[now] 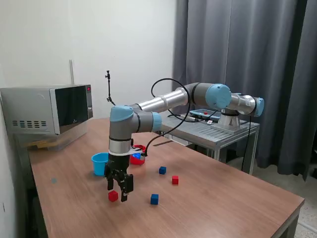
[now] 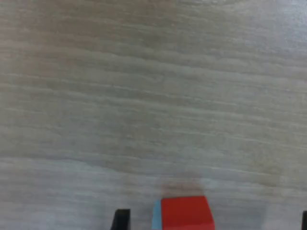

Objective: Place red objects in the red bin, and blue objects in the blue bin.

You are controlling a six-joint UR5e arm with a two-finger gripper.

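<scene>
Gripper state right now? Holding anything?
Gripper: open, jaws spread low over the table, holding nothing; a red cube sits between them, not yet clamped.

Two red cubes (image 1: 113, 196) (image 1: 175, 180), two blue cubes (image 1: 154, 199) (image 1: 162, 170), two cups (image 1: 100, 162) (image 1: 138, 153)

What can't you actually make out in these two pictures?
- Red cup: exterior view, mostly hidden behind the arm; something blue shows inside, but not clearly.
- Blue cup: exterior view, the inside is too small to read.
- Gripper: exterior view, too dark and small to tell whether it touches the red cube.
- Same red cube: wrist view, cut off by the picture's edge and blurred; the fingers barely show.
</scene>
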